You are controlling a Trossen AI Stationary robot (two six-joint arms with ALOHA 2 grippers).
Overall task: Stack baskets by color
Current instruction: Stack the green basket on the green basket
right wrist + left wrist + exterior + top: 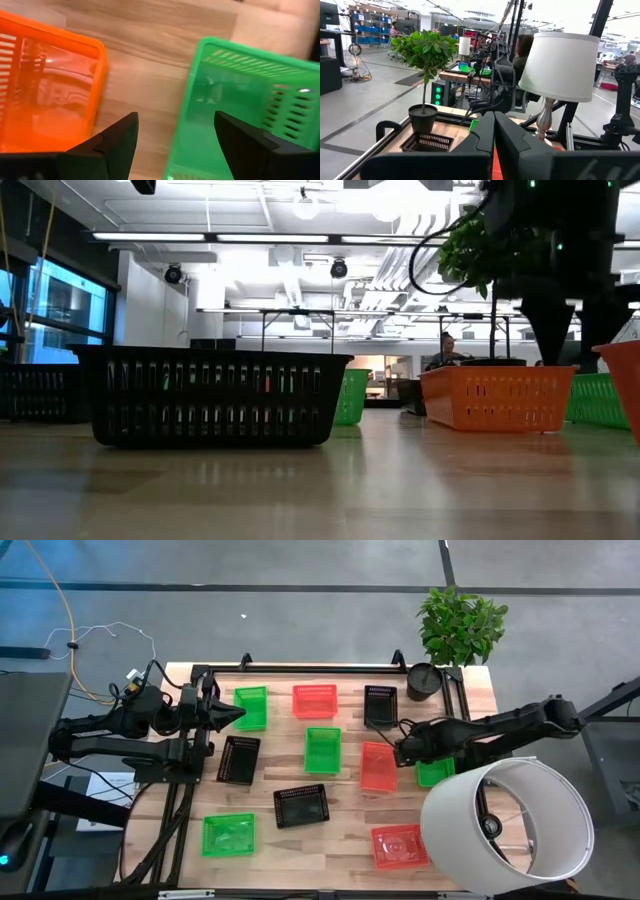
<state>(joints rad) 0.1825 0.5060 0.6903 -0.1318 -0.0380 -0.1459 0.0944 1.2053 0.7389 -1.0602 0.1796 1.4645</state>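
Observation:
Several small slotted baskets lie spread on the wooden table, each flat on its base: green ones (pixel 250 707) (pixel 322 750) (pixel 228 835), red ones (pixel 314 700) (pixel 400 846) and black ones (pixel 238 758) (pixel 301 806) (pixel 380 705). My right gripper (pixel 402 750) points down, open, above the strip of table between a red basket (pixel 45 90) and a green basket (pixel 240 100). One finger hangs over the bare wood and the other over the green basket's inside, touching nothing. My left gripper (pixel 225 712) waits shut, held level above the table's left side.
A white lampshade (pixel 505 825) stands over the table's near right corner, hiding what lies under it. A potted plant (pixel 424 680) stands at the far right. A black rail frame (pixel 320 668) runs along the far edge. Bare wood shows near the front middle.

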